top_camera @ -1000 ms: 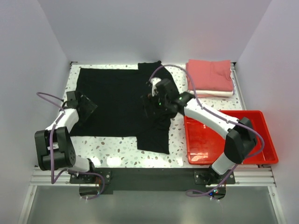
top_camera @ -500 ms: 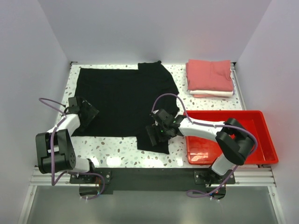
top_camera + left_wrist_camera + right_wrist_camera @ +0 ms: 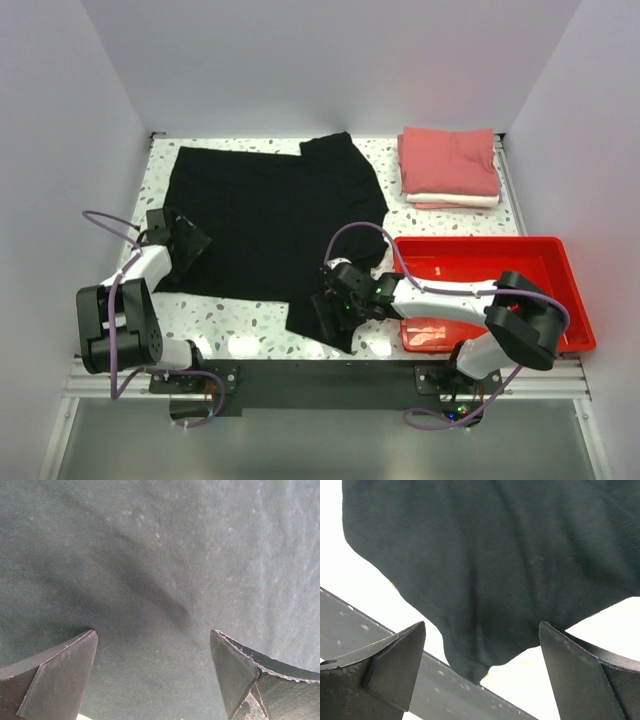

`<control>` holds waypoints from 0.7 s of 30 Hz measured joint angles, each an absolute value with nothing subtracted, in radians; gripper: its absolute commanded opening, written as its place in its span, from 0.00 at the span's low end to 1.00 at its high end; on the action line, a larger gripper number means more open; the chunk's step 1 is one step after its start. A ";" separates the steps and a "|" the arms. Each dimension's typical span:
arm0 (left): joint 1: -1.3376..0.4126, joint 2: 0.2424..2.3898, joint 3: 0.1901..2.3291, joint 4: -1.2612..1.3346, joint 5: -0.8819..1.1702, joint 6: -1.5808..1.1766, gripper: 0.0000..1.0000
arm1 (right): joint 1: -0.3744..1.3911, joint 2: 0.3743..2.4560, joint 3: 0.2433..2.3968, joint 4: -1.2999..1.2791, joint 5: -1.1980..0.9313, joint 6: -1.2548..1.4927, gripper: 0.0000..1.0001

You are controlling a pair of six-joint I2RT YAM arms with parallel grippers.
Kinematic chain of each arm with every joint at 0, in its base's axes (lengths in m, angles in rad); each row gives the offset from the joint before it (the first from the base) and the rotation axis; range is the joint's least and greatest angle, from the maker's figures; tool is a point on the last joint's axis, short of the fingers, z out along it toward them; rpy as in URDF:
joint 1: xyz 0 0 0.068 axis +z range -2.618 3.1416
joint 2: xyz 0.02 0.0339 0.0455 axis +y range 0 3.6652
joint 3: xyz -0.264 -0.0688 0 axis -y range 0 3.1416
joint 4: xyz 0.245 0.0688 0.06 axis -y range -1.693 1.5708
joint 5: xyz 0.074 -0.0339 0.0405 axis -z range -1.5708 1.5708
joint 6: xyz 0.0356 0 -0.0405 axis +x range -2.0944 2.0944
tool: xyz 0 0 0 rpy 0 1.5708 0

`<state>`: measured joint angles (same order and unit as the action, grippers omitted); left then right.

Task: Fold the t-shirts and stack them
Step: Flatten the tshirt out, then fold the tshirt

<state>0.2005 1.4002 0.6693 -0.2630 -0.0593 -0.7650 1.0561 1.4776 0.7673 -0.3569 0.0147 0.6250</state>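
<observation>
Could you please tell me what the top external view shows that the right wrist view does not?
Only the top view shows the pink shirt stacked on the white shirt, the red tray, and the left claw at the left edge of the black shirt. Only the right wrist view shows close up the shirt's near corner, its tip just reaching the dark strip along the table. Both show the black shirt and the right claw, open above that corner and holding nothing.
</observation>
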 measured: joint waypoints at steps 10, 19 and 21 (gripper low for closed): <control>0.201 1.343 0.669 -0.328 -0.074 -0.767 1.00 | 1.062 1.462 0.865 -0.552 0.043 0.616 0.99; 0.201 1.225 0.669 -0.408 -0.101 -0.819 1.00 | 0.994 1.426 1.023 -0.570 0.122 0.537 0.99; 0.201 1.219 0.669 -0.444 -0.131 -0.836 1.00 | 0.944 1.443 1.026 -0.556 0.117 0.522 0.99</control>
